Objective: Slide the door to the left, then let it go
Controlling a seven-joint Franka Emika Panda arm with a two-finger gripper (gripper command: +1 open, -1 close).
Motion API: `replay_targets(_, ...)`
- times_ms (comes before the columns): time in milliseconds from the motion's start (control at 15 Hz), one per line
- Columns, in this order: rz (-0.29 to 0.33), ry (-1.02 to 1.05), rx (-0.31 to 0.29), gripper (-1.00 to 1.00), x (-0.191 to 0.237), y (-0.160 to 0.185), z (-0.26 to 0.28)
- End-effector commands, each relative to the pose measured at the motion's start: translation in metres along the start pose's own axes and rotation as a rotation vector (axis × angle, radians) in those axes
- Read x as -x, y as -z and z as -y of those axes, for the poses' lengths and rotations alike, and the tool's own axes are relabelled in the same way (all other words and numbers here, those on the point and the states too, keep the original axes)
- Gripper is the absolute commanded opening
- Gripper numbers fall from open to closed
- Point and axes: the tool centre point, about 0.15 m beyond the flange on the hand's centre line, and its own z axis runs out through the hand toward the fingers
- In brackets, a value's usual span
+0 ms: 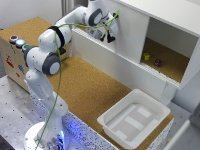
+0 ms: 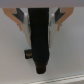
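The door is a flat white panel covering the half of the white cabinet on the exterior view's left. My gripper is pressed against the door's left part. In the wrist view the black vertical handle runs between my two fingers, which sit tight against its sides, so the gripper is shut on the handle. White door surface fills the rest of that view. The arm hides most of the handle in the exterior view.
The cabinet's open right half shows a cork floor with a small yellow object and a small dark object. A white plastic tray lies on the cork tabletop. A box with buttons stands at the exterior view's left.
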Motion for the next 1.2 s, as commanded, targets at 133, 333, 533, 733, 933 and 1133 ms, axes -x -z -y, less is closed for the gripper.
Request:
replay_targets(133, -0.076, 0.029, 0.089, -1.0, 0.015, -0.03, 0.092)
replay_targets(333, -0.081, 0.058, 0.066, -1.0, 0.015, -0.024, 0.111)
replay_targets(533, -0.106, 0.089, 0.022, -1.0, 0.012, -0.011, 0.14)
replay_targets(733, -0.136, 0.067, 0.097, 1.0, 0.021, 0.009, 0.148)
replay_targets(933, -0.104, 0.007, 0.092, 1.0, 0.047, 0.033, 0.127)
replay_targets(1133, -0.026, -0.006, -0.019, 1.0, 0.066, 0.034, 0.106)
